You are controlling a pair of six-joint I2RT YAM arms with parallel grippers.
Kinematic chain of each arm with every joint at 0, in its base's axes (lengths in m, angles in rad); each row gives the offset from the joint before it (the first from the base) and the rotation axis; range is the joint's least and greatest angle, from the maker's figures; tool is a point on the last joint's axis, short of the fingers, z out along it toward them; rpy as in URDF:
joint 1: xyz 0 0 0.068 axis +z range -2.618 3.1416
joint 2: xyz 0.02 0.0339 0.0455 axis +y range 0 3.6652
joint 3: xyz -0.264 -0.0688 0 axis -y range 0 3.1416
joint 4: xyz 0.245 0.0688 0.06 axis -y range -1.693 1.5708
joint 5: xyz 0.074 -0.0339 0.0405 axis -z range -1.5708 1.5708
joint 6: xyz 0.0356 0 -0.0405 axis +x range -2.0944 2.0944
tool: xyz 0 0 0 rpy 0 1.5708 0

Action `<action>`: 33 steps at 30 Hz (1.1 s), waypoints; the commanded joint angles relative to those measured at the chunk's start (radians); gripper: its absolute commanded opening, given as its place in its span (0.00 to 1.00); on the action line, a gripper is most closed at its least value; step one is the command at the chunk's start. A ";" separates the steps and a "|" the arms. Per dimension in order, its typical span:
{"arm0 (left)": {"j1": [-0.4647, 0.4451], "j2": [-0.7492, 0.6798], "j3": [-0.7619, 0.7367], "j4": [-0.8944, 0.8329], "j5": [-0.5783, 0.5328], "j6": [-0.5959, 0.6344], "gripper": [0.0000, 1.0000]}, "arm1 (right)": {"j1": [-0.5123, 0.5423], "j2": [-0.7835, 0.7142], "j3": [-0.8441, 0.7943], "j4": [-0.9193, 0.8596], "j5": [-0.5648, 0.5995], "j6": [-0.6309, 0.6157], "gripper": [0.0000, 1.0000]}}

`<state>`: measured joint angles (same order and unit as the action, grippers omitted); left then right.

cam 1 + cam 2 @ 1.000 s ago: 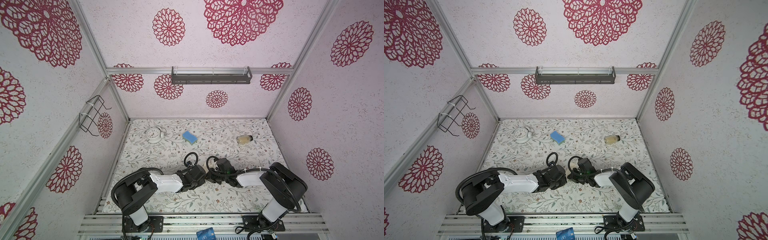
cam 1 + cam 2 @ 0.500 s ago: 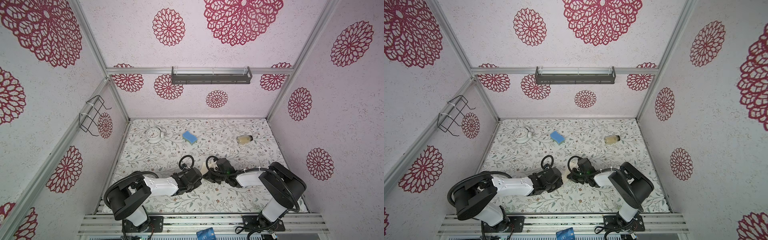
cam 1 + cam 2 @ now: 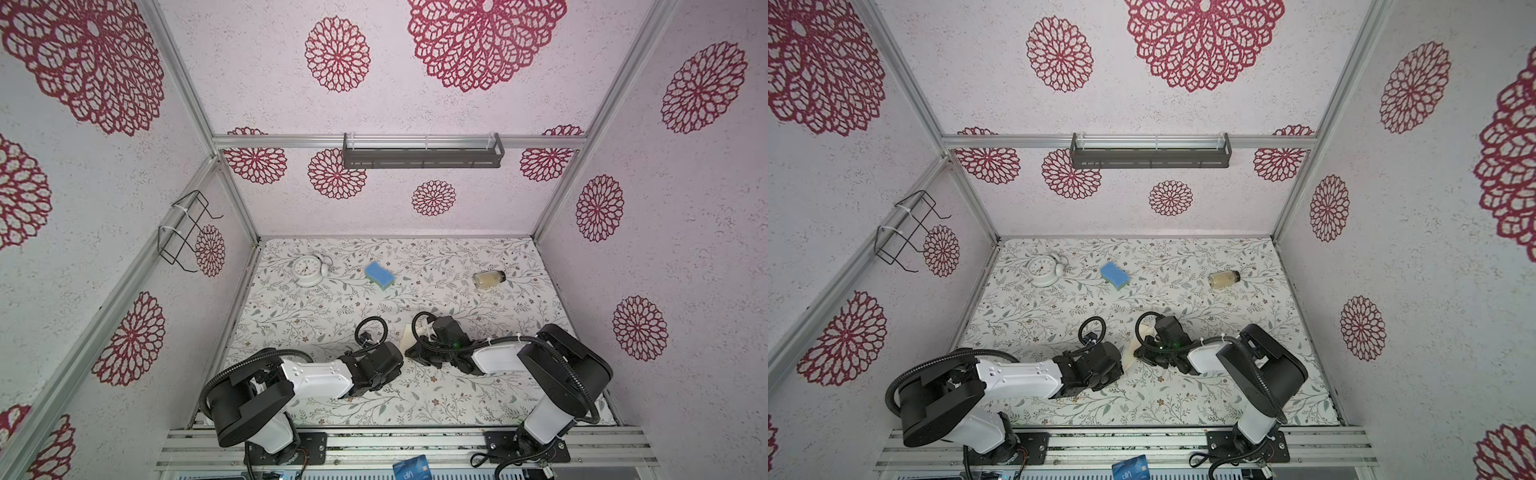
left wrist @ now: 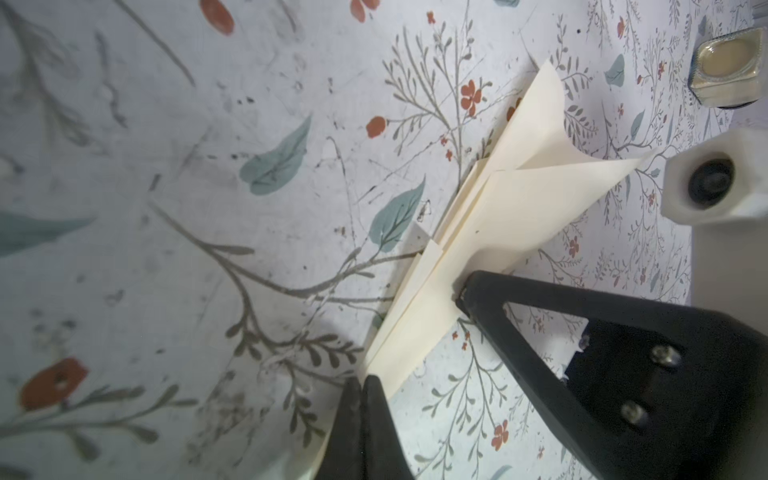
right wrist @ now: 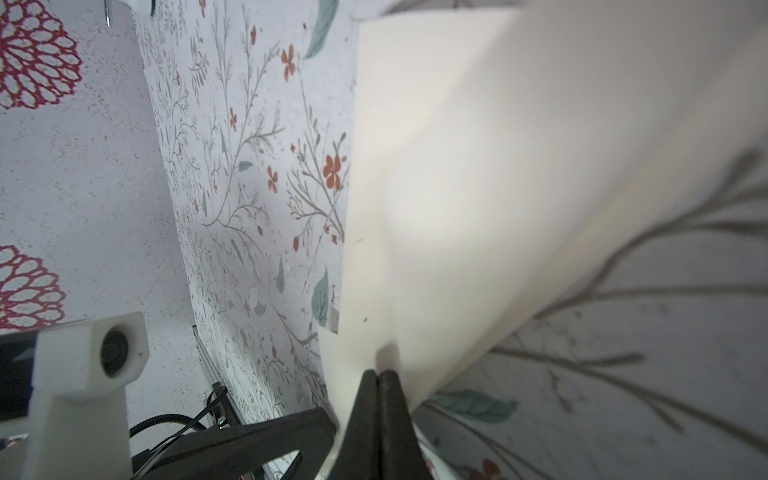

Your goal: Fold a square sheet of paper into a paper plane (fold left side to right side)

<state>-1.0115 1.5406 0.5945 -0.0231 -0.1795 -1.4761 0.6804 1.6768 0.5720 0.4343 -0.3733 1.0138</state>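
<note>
1. Sightline from above, in both top views: the paper plane (image 3: pixel 406 338) is only a cream sliver at the front middle of the counter (image 3: pixel 457 399). It sits between the left gripper (image 3: pixel 398 365) and the right gripper (image 3: pixel 412 353), which nearly meet. The wrists hide the jaws and every crease. I cannot tell whether the paper touches the surface.
2. Left wrist view: this one shows the layered flaps, the crease lines and two loose wings splaying apart. The left gripper (image 4: pixel 362 384) is pinched fully together at the pointed nose, apparently with the tip nipped in it. The right gripper clamps the folded body farther back. A jar (image 4: pixel 727 66) lies beyond the tail, well apart.
3. Right wrist view: the right gripper (image 5: pixel 380 374) is closed tight on the lower fold. One blurred wing fills part of the frame, with no nose and no creases visible.
4. Handling, my judgement: very light, limp and easily crumpled. The layered spine is stiffest and the best hold, while the single-ply wings would buckle. Two grips pulling apart could tear it.
</note>
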 commanded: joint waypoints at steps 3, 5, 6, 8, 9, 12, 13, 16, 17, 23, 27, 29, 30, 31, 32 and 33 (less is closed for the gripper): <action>-0.040 -0.005 -0.051 -0.126 -0.009 -0.057 0.00 | 0.005 0.050 -0.024 -0.144 0.083 0.010 0.00; -0.051 -0.006 -0.059 -0.129 -0.011 -0.067 0.00 | 0.005 0.050 -0.024 -0.144 0.083 0.012 0.00; -0.057 -0.007 -0.062 -0.130 -0.013 -0.073 0.00 | 0.005 0.050 -0.024 -0.144 0.083 0.012 0.00; -0.068 -0.006 -0.068 -0.136 -0.014 -0.084 0.00 | 0.005 0.051 -0.024 -0.144 0.083 0.012 0.00; -0.072 -0.006 -0.075 -0.139 -0.015 -0.090 0.00 | 0.005 0.050 -0.024 -0.144 0.084 0.012 0.00; -0.089 -0.010 -0.089 -0.143 -0.018 -0.109 0.00 | 0.005 0.049 -0.026 -0.144 0.083 0.013 0.00; -0.096 -0.012 -0.092 -0.148 -0.020 -0.115 0.00 | 0.005 0.048 -0.027 -0.144 0.085 0.014 0.00; -0.113 -0.016 -0.100 -0.159 -0.023 -0.132 0.00 | 0.005 0.049 -0.027 -0.143 0.084 0.014 0.00; -0.118 -0.017 -0.105 -0.159 -0.024 -0.139 0.00 | 0.004 0.048 -0.027 -0.144 0.085 0.014 0.00; -0.141 -0.050 -0.163 -0.170 -0.035 -0.196 0.00 | 0.005 0.043 -0.028 -0.144 0.085 0.017 0.00; -0.140 -0.122 -0.207 -0.187 -0.070 -0.213 0.00 | 0.005 0.038 -0.030 -0.145 0.085 0.018 0.00; -0.140 -0.183 -0.216 -0.213 -0.105 -0.209 0.00 | 0.005 0.035 -0.031 -0.147 0.087 0.018 0.00; -0.137 -0.216 -0.218 -0.227 -0.125 -0.204 0.00 | 0.005 0.036 -0.032 -0.147 0.086 0.018 0.00; -0.137 -0.244 -0.219 -0.235 -0.141 -0.197 0.00 | 0.005 0.037 -0.031 -0.146 0.086 0.018 0.00; -0.135 -0.278 -0.222 -0.243 -0.154 -0.192 0.00 | 0.005 0.038 -0.030 -0.145 0.086 0.019 0.00; -0.129 -0.307 -0.223 -0.244 -0.166 -0.181 0.00 | 0.005 0.041 -0.030 -0.144 0.085 0.019 0.00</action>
<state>-1.1431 1.2770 0.3962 -0.1226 -0.2886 -1.6512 0.6804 1.6764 0.5720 0.4347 -0.3702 1.0264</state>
